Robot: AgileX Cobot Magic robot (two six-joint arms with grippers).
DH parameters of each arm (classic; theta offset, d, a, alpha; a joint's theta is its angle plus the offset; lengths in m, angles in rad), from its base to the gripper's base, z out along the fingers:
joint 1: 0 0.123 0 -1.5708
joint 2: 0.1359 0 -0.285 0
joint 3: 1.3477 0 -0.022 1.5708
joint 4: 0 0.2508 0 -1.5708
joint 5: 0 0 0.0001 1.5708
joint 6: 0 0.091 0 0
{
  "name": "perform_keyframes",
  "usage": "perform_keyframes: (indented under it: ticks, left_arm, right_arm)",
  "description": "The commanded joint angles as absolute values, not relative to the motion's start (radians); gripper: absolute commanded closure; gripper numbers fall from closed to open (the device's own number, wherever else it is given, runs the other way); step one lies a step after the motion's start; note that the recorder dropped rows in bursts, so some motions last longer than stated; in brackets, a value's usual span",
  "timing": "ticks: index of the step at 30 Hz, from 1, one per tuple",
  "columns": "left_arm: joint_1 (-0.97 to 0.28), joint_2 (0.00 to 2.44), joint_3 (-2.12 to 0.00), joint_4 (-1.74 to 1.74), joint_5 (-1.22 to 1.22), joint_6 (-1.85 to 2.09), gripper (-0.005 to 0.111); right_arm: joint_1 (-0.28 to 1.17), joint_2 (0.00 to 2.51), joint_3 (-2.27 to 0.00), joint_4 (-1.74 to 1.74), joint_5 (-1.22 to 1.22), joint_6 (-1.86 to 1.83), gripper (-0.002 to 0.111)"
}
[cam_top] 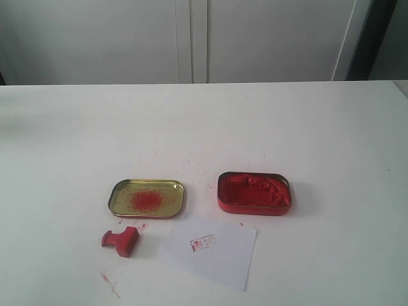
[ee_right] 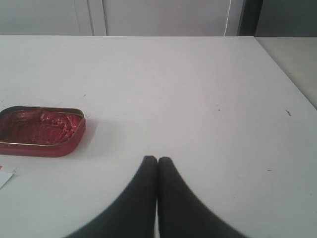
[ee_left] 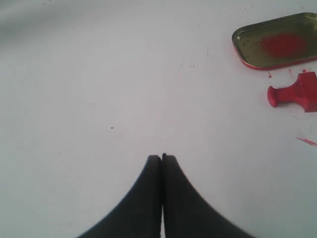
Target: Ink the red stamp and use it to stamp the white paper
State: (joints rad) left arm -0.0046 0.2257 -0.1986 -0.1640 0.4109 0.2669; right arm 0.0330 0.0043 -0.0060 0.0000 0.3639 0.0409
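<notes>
A: Red plastic on white: we find the red stamp (cam_top: 120, 241) tipped on its side on the table (cam_top: 319, 127), just in front of the gold lid (cam_top: 146, 197) and left of the white paper (cam_top: 210, 252).

B: We agree. The paper lies askew in front of the red ink tin (cam_top: 254, 193), close to it, and bears a small red imprint (cam_top: 203, 243).

A: And the jaws?

B: We see the left gripper (ee_left: 162, 157) with its jaws pressed together, empty, well apart from the stamp. The right gripper (ee_right: 157, 159) is likewise closed on nothing, well away from the tin.
</notes>
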Motion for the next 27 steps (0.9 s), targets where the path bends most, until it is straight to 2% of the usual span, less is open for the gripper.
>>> perform_keyframes:
  ticks: [1,9,15,27]
  left_arm:
    - [-0.002,0.219,-0.195,-0.165,0.406,0.26,0.107]
    - [-0.002,0.219,-0.16,-0.138,0.284,0.217,0.107]
    - [-0.002,0.219,-0.134,-0.065,0.27,0.08,0.107]
    - [-0.002,0.219,-0.1,-0.061,0.262,0.075,0.107]
  right_arm:
    - [0.031,0.0,0.0,0.0,0.35,0.042,0.108]
    - [0.031,0.0,0.0,0.0,0.35,0.042,0.108]
    - [0.031,0.0,0.0,0.0,0.35,0.042,0.108]
    - [0.031,0.0,0.0,0.0,0.35,0.042,0.108]
